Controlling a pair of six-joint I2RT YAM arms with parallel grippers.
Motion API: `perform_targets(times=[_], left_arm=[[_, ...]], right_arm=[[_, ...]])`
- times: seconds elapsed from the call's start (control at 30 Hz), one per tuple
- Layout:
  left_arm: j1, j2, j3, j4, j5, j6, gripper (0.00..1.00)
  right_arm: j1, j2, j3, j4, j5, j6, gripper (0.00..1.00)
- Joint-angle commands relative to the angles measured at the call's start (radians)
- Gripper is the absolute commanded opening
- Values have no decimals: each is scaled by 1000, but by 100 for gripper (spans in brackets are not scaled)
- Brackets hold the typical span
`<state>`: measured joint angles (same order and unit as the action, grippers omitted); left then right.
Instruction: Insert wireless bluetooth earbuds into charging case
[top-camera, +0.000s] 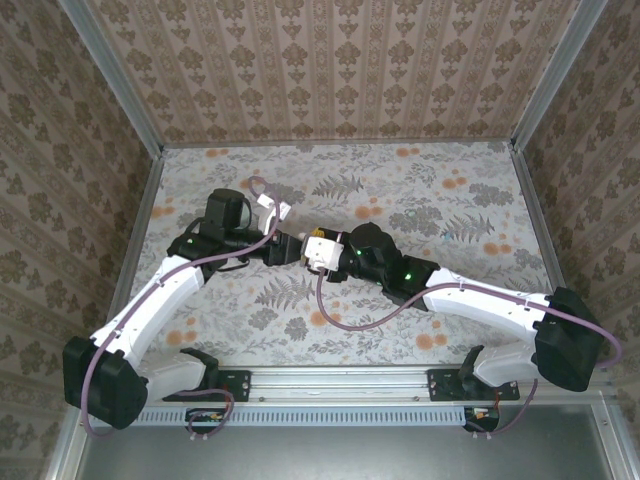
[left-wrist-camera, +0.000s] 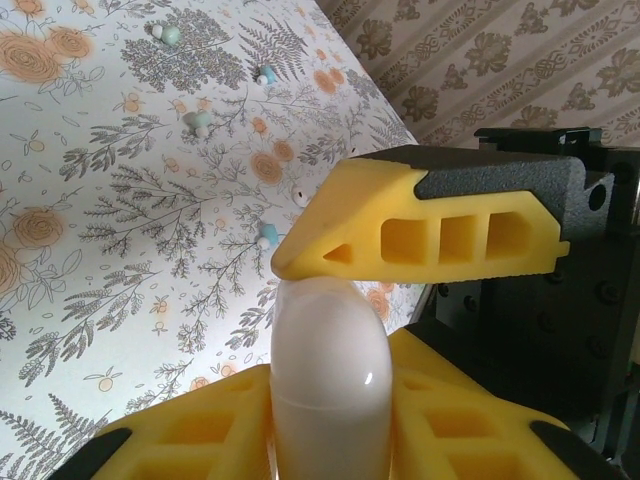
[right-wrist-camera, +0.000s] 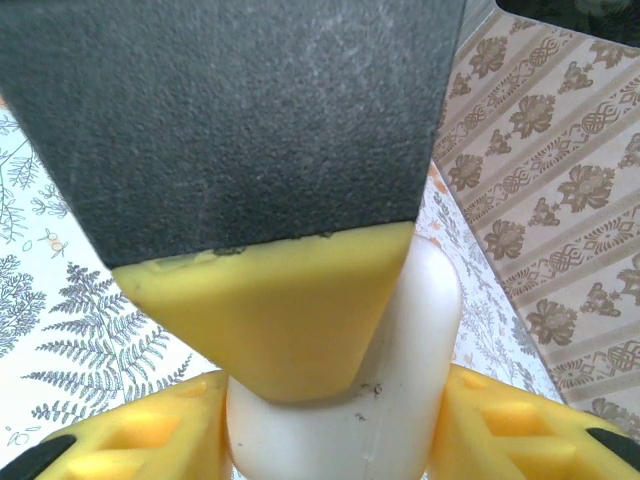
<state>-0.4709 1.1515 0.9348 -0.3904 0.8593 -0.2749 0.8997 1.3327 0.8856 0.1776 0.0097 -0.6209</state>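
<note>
Left wrist view: left gripper (left-wrist-camera: 318, 335), jaws narrowly parted, pinches a white pebble-shaped plastic case (left-wrist-camera: 330, 385); right gripper (right-wrist-camera: 325, 415) likewise clamps a white case (right-wrist-camera: 432, 320).

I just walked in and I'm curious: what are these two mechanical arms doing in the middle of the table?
The left end effector and the right end effector meet over the flowered table, both holding one white charging case. The left pinches it between its yellow fingers; the right grips it from the opposite side. The case looks closed. Several tiny earbuds, pale teal and whitish, lie loose on the table, not yet inserted.
</note>
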Motion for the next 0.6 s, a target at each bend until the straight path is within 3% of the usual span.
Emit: perform_targets(times=[0.0,0.4,0.57], left_arm=[[-9,10,33,-17,59,25,31],[-20,43,48,-2,74,23,31],[-21,47,51,-5,71,25,24]], right_arm=[[-5,-5,19,14,11,21,48],[-5,-10,15,16,7,22,48],[-5,-16,11,15,14,22,50]])
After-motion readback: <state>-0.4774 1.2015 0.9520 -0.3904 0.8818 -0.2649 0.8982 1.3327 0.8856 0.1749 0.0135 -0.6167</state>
